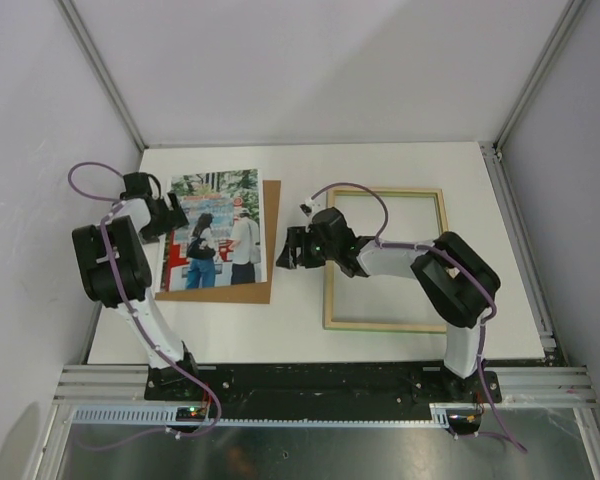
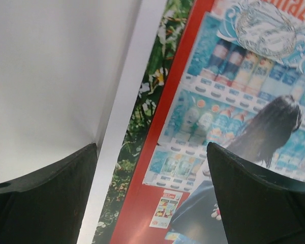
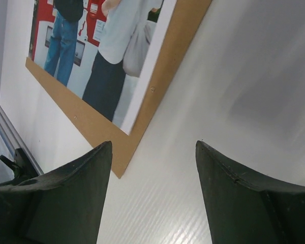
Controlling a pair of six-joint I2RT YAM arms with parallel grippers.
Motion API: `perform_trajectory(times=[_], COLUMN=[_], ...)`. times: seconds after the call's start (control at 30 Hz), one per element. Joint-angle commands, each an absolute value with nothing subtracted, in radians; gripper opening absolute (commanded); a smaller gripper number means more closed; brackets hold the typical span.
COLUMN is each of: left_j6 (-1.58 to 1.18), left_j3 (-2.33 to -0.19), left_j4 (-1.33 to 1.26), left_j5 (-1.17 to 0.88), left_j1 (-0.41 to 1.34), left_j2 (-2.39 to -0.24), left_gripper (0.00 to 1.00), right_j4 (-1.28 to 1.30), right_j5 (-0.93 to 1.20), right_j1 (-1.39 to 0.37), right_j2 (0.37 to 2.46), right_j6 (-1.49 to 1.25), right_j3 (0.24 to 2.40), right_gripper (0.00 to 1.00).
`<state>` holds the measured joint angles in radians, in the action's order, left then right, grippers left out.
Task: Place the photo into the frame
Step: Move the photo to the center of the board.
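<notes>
The rectangular colour photo [image 1: 215,228] of two people at blue-and-red vending machines is lying flat and face up on a plain brown backing board [image 1: 272,215] at the left of the white table [image 1: 300,335]. It is not yet in the thin rectangular frame [image 1: 385,325], which is lying well apart to the right with pale wood showing.

The left gripper [image 1: 172,215] is hanging over the photo's left border with its black jaws spread wide and nothing between them. In its wrist view, one finger [image 2: 46,193] is standing over bare table and the other finger [image 2: 264,193] over the print. The right gripper [image 1: 288,250] is hovering between board and frame, jaws parted and empty, just beside the board's near corner.

The step in hand is probably taking the photo up by that left border. No brown is showing there, so the sheet is offering little lip. The outer finger would be working best by coming down close against the white edge and pinching the print alone, not the board. The right gripper could be pinning the board so that it is not dragging along. A low, level lift should be keeping the sheet from creasing.
</notes>
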<state>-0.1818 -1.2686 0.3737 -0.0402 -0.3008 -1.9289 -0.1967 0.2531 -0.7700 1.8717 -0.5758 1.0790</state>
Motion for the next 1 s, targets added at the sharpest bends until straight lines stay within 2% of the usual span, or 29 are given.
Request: perform_trajectory(times=[0.0,0.23,0.63,0.97], left_j6=[-0.193,-0.217,-0.244,-0.262], left_j3=[-1.193,-1.142,-1.159,-1.147], left_j4=[0.443,0.442,0.457,0.459], left_j5=[-0.145,-0.192,-0.148,-0.163], left_j1=[-0.248,-0.223,-0.223,-0.211], left_j2=[-1.904,-1.821,-1.765,-1.804], left_gripper=[0.93,0.93,0.93,0.92], right_j4=[-0.309,-0.330,-0.269,-0.323], right_j5=[0.284,0.278,0.172,0.346], right_j1=[-0.768,-0.789,-0.744,-0.713], right_j2=[1.936,2.001,2.042,2.150], right_j6=[-0.642,-0.678,-0.682,-0.763], right_j3=[1.098,1.136,1.191,1.231], right_gripper=[0.71,0.72,0.71,0.70])
